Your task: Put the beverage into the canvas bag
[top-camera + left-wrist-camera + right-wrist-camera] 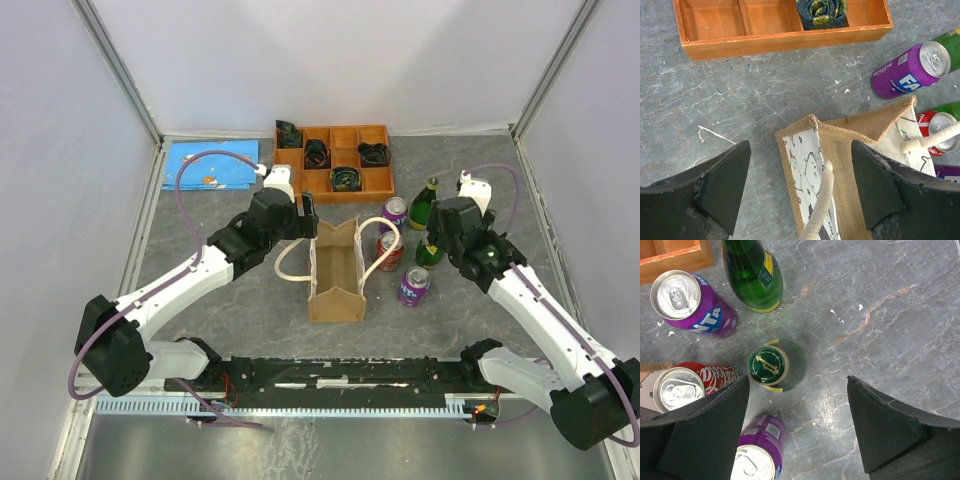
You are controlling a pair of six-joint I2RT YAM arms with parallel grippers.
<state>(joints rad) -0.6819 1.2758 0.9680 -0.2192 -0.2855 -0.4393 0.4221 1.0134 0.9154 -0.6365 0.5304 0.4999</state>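
Observation:
The canvas bag (337, 268) stands upright mid-table, tan with cream rope handles (290, 262). In the left wrist view its far end (860, 127) and one rope handle (822, 200) lie between and below my open left gripper (800, 150), which hovers over the bag's far end (308, 215). Right of the bag stand beverages: a red can (389, 250), two purple cans (395, 212) (413, 286) and two green bottles (424, 205) (431, 250). My right gripper (797, 385) is open above them, holding nothing. A green bottle's cap (768, 365) sits just ahead of its left finger (715, 430).
A wooden compartment tray (335, 160) with dark items stands at the back, and its edge (785, 40) lies just beyond the bag. A blue sheet (210, 165) lies at the back left. White walls close in the table on three sides.

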